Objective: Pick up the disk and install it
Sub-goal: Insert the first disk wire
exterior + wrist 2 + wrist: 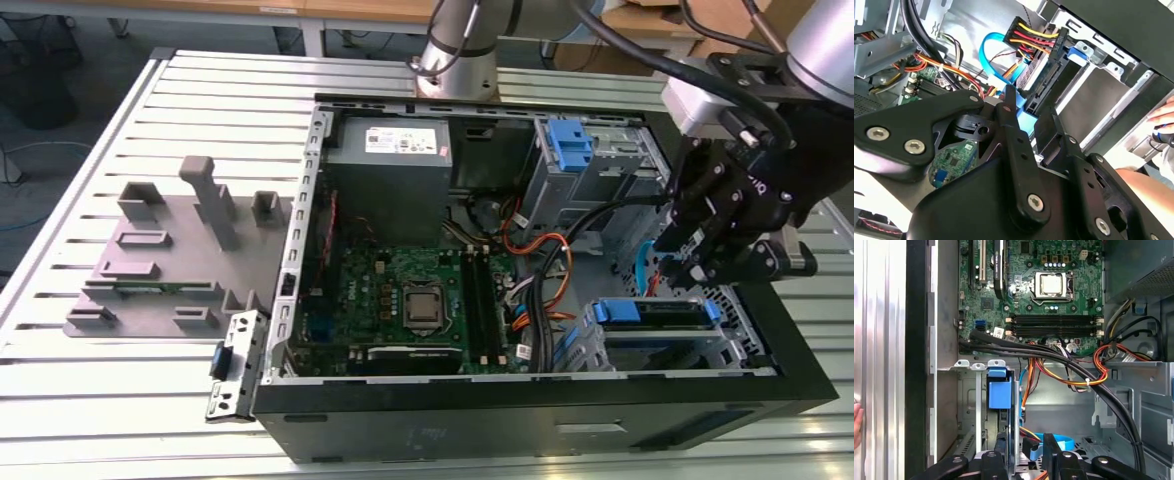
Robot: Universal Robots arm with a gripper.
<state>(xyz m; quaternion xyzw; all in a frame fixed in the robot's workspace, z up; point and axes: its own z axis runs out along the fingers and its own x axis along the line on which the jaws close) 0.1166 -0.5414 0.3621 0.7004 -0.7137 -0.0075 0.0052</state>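
Blue-framed disk (650,312) sits just under the pincer (694,278); clamped or not, cannot tell.

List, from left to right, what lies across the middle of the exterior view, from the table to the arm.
Slatted table → grey fixture block → the open case's left wall → motherboard → loose cables → gripper, reaching down into the case.

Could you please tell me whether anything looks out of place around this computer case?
A person's hand is at the table beside the case while the gripper is inside it; nothing else stands out.
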